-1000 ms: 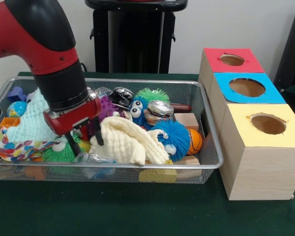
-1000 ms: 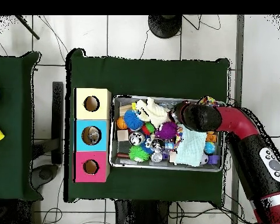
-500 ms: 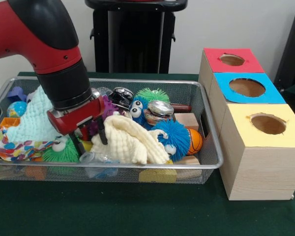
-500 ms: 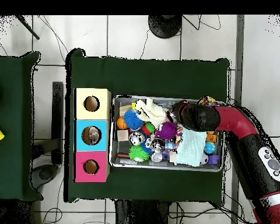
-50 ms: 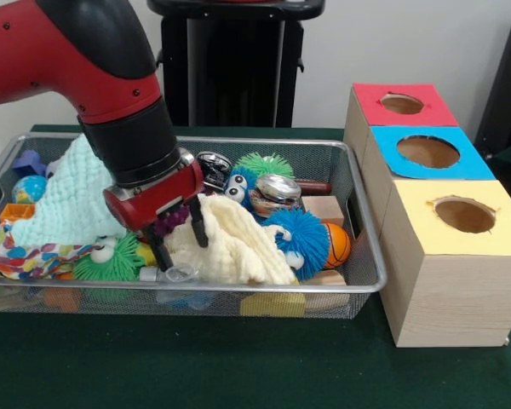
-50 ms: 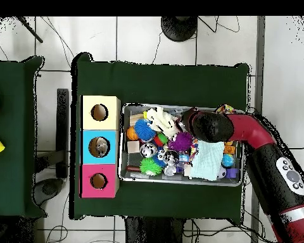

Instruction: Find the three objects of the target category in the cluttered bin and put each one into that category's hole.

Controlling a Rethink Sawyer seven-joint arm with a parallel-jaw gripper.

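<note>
I see cream crumpled cloth at front middle of wire mesh bin, among fuzzy toys. Black two-finger gripper on red arm sits at cloth's left edge, fingers spread apart, gripping nothing. Yellow-topped wooden box beside bin.

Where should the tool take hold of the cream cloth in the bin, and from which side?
Best guess: pinch the cream cloth at its raised fold near the top, coming straight down. It lies bunched over other toys, so its folds stand proud, while the blue fuzzy ball and bin wall crowd its sides.
</note>
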